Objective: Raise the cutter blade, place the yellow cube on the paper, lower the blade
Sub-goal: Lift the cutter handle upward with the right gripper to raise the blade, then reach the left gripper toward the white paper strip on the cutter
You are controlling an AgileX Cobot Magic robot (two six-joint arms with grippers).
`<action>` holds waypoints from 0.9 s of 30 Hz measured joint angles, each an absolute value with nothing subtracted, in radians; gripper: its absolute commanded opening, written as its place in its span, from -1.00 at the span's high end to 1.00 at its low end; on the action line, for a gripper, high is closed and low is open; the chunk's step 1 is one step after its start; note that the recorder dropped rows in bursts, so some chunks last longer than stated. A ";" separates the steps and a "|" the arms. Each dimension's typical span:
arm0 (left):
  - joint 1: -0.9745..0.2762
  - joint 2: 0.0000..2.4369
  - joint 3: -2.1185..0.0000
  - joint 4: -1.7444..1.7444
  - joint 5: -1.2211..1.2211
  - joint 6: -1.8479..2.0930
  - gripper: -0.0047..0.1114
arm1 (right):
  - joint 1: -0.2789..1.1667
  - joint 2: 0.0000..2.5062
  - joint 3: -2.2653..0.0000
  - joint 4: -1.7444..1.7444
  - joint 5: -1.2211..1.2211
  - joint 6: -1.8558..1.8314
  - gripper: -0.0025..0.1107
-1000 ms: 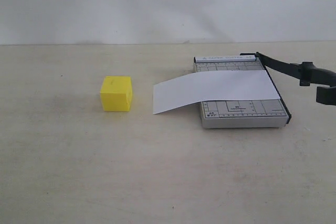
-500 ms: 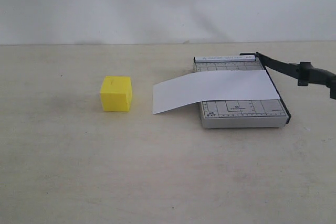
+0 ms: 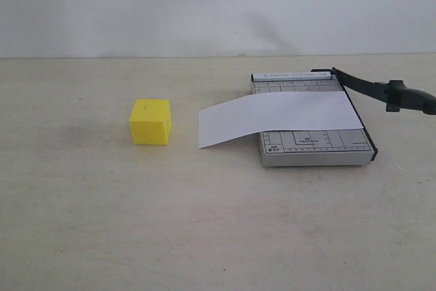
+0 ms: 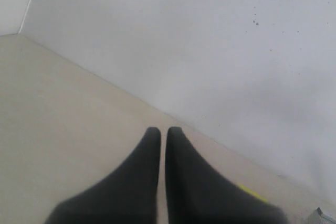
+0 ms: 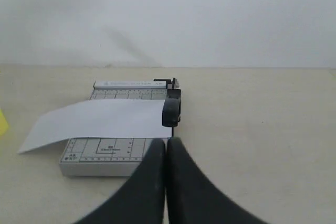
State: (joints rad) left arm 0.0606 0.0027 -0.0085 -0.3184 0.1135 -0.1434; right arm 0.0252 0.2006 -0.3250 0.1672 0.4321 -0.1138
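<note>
- Standing lifted, the long slim black cutter blade [image 3: 364, 87] slants up from its hinge at the far corner of the small grey gridded cutter base [image 3: 317, 148]. Its thick rounded handle [image 3: 409, 97] juts past the base's right edge, and nothing holds it.
- The plain white strip of thin paper [image 3: 279, 118] lies across the base, its left end drooping off toward the desk.
- The bright yellow matte cube [image 3: 150, 121] sits on the pale desk [image 3: 204, 223], apart from the paper's free end and not yet on it.
- The left gripper [image 4: 159, 132] has its jaws pressed together on nothing, so it must spread before it can take the cube.
- The right gripper [image 5: 166, 142] is also closed and empty, raised well away from the handle.
- Risks, as I judge them:
  - The unheld blade could fall by its own weight before the cube arrives.
  - A cube set on the overhanging end could tilt or drag the light strip.
  - A glancing approach could push the cube away.
- Nothing lies between cube and paper, and only a plain white wall [image 3: 204, 5] stands behind.
</note>
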 measured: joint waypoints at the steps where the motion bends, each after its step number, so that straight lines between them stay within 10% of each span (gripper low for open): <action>1: 0.061 0.003 -0.024 -0.318 0.123 -0.135 0.84 | 0.025 0.182 -0.284 0.170 0.398 -0.066 0.96; 19: 0.053 0.918 -0.499 -1.493 0.796 1.278 0.84 | 0.023 0.147 -0.189 0.172 0.322 0.042 0.96; 27: -0.275 1.326 -0.654 -1.569 0.533 1.358 0.84 | 0.023 0.147 -0.189 0.172 0.322 0.044 0.96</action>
